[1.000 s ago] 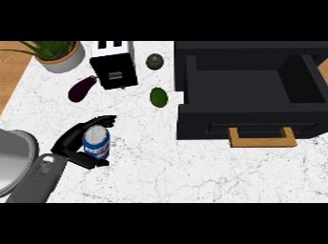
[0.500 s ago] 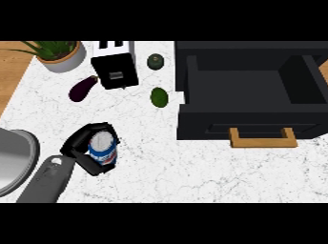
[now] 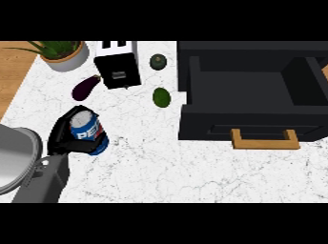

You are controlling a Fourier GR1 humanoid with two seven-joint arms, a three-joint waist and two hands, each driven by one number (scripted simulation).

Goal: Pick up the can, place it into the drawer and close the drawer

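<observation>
Blue-and-white can (image 3: 87, 129) sat in the left hand (image 3: 66, 138), black fingers curled round it w/ label showing, over the white marble counter (image 3: 159, 162). Grey forearm came in from the lower left edge. Right hand was barely in view. Up and right of the hand, well apart, stood the black drawer (image 3: 258, 95), pulled open, inside looked bare, w/ wooden handle (image 3: 264, 139) on its near face. Between hand & drawer, farther up, lay a green avocado-like fruit (image 3: 161, 96); a darker round one (image 3: 158, 61) beyond it. Just above the hand lay a purple eggplant (image 3: 86, 86), then a black-and-white toaster (image 3: 117, 66), and a potted plant (image 3: 60, 53) at upper left.
</observation>
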